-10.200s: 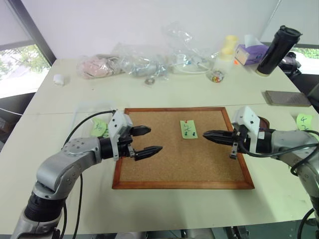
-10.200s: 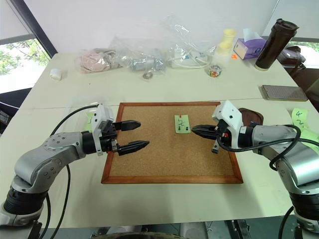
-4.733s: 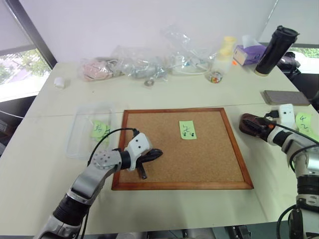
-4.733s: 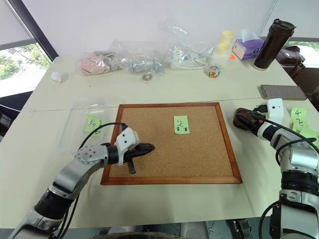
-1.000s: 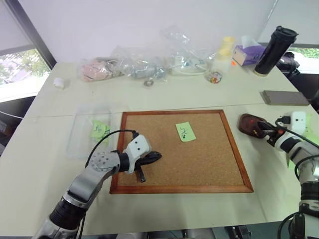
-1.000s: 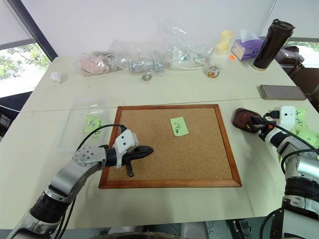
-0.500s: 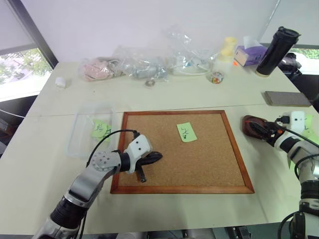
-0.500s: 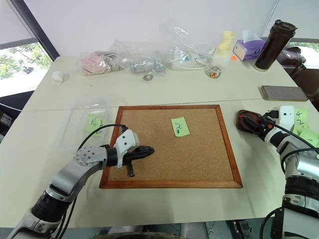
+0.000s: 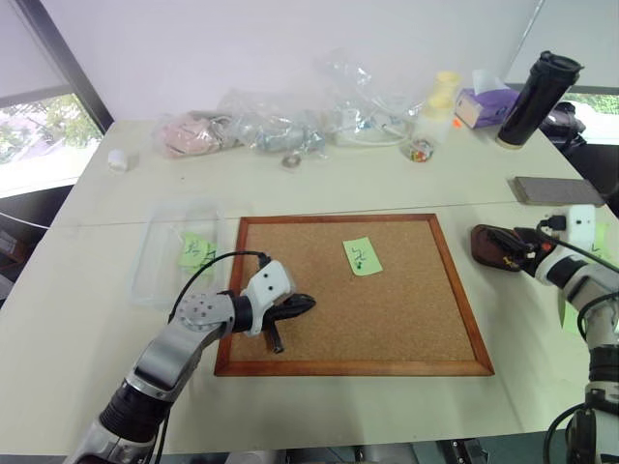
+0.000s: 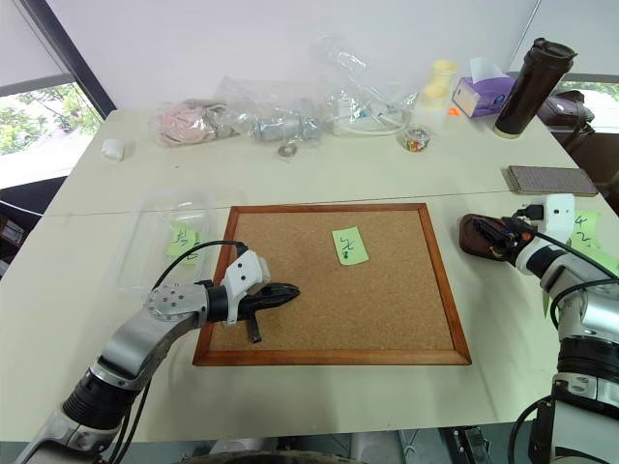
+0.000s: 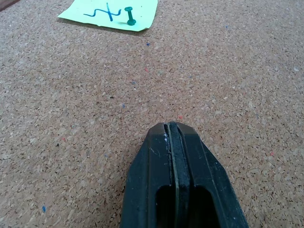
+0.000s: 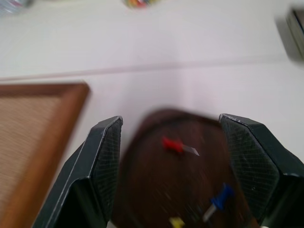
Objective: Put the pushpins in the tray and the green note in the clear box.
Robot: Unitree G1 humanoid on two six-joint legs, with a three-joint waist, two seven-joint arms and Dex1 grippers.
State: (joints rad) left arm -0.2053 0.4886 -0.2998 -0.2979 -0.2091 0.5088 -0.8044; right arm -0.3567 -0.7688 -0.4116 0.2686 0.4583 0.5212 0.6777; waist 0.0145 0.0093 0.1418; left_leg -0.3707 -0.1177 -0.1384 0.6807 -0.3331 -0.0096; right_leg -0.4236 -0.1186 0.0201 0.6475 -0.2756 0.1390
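**A:** Where's the small pale green sticky note (image 9: 362,257) with the black squiggle?

**B:** On the big wood-framed cork board (image 9: 387,319), far half, about centre. One small dark green pushpin (image 11: 129,15) is stuck through it, at its near edge beside the squiggle.

**A:** Other pins?

**B:** In the small glossy dark reddish-brown oval tray (image 10: 481,236), on the table just right of the board's far right corner. The right wrist view shows a red pushpin (image 12: 176,146), a blue one (image 12: 219,199) and a yellow one (image 12: 176,222) lying in it.

**A:** Clear box?

**B:** The shallow transparent rectangular plastic box (image 9: 170,253) sits just left of the board's far left corner. There's a green note (image 9: 196,252) with black writing in it; I can't read the mark.

**A:** Grippers?

**B:** Right gripper (image 12: 172,156) hovers over the tray's right end, black fingers spread wide with nothing between them; the tray shows through the gap. Left gripper (image 9: 300,304) is low over the near left part of the board, fingers pressed together, holding nothing. It points across the board towards the note and is well apart from it.

**A:** Anything else?

**B:** Soft clear plastic bags (image 9: 290,121) along the far edge, a tall dark tumbler (image 9: 538,97) far right, and several more green notes (image 10: 584,238) right of the tray.
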